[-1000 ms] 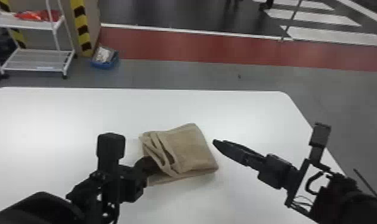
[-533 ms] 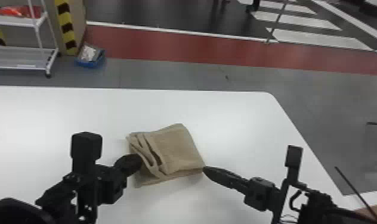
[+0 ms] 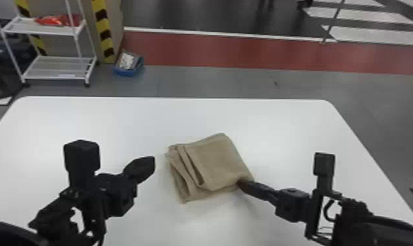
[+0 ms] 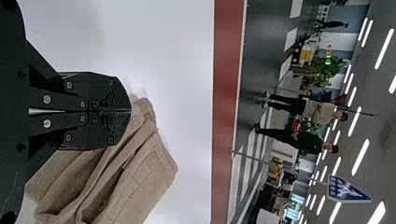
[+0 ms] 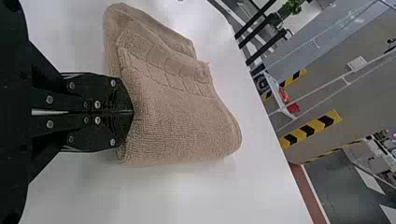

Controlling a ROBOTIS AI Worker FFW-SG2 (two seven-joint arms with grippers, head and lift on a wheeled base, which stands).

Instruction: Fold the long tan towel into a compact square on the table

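With 12 o'clock at the far side of the white worktop [image 3: 281, 127], the tan towel [image 3: 220, 160] lies near the middle, folded into a thick, slightly skewed square. Its loose layers part in uneven flaps toward 9 o'clock, while the top layer lies fairly smooth toward 3 o'clock. The left claw [image 3: 149, 162] is at the towel's 9 o'clock, with bare white surface showing between its tips and the cloth in the head view. In its wrist view, the left claw [image 4: 130, 111] has both fingers pressed together with nothing between them. The right claw [image 3: 242, 184] touches the towel near its 4 o'clock corner. Seen from its own wrist, the right claw [image 5: 132, 112] is closed, the tips together against the towel's edge. On the floor beyond the worktop, a white wheeled rack [image 3: 42, 30] stands toward 10 o'clock and a blue bin [image 3: 128, 71] sits toward 11 o'clock.
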